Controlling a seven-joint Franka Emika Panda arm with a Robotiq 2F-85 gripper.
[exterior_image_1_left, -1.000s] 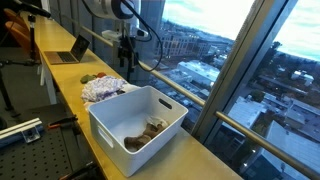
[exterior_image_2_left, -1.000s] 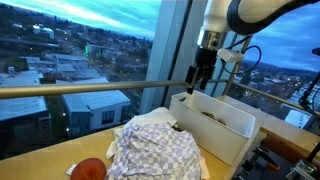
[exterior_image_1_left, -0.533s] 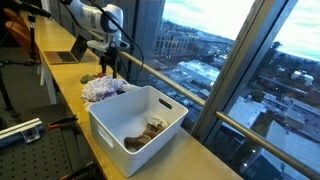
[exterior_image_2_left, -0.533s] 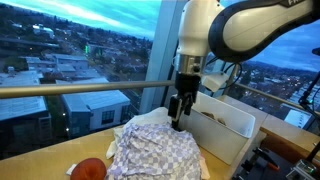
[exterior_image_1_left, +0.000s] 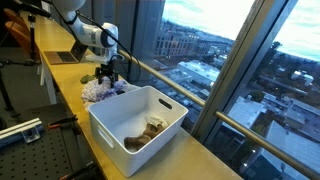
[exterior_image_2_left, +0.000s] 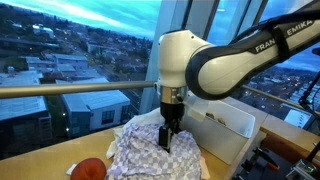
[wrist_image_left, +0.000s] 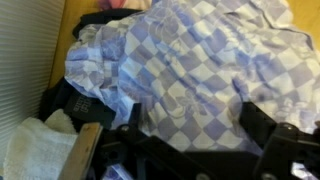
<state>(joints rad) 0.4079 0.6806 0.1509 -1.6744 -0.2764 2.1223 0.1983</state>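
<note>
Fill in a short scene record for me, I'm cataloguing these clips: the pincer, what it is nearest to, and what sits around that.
pincer: open, pointing down, holding nothing
nearest thing: crumpled blue-and-white checkered cloth, right under the fingertips; contact unclear
support: wooden counter along a window
beside the cloth: white bin, open top
in the bin: brown items, too small to identify
other side of the cloth: red round object
further along: open laptop

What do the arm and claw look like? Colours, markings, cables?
Arm: glossy white with rounded shells, and dark FRANKA EMIKA lettering along one link. Claw: black and slim below the white wrist, and its two dark fingers show in the wrist view. A black cable runs along the arm.
</note>
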